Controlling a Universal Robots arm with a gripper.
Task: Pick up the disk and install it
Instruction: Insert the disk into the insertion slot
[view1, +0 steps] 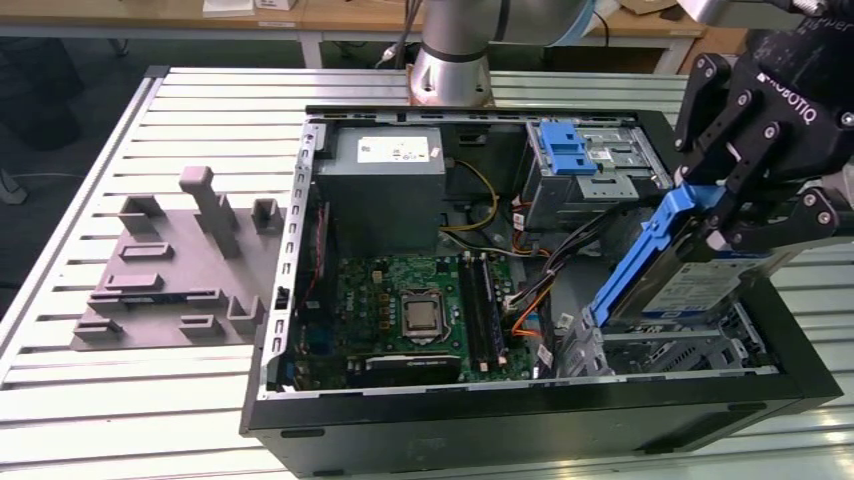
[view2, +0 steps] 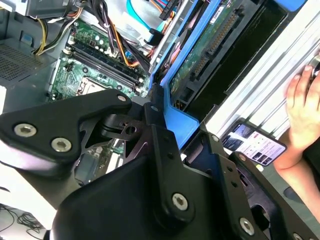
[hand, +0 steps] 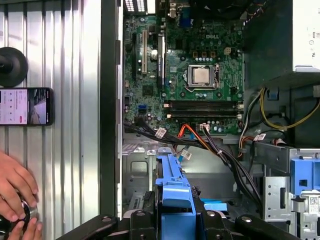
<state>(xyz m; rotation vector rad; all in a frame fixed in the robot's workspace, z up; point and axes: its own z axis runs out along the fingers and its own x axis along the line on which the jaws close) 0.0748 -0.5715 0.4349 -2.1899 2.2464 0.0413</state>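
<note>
Metal bay (view1: 674, 352) below the tilted disk (view1: 697, 285) is open from above. It is hemmed by the case (view1: 534, 425) wall on the exterior view's right and by a cable bundle (view1: 541, 285) on the motherboard (view1: 414, 310) side. The power supply (view1: 380, 190) and drive cage (view1: 594, 165) fill the far end. Outside the case, a phone (hand: 25, 106) and a person's hand (hand: 15, 192) sit on the table (view1: 200, 130).

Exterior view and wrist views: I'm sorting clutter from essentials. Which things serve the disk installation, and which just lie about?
In the job: disk, end effector gripping it, open computer case.
Lying about: grey fixture plate, phone, a person's hand.
</note>
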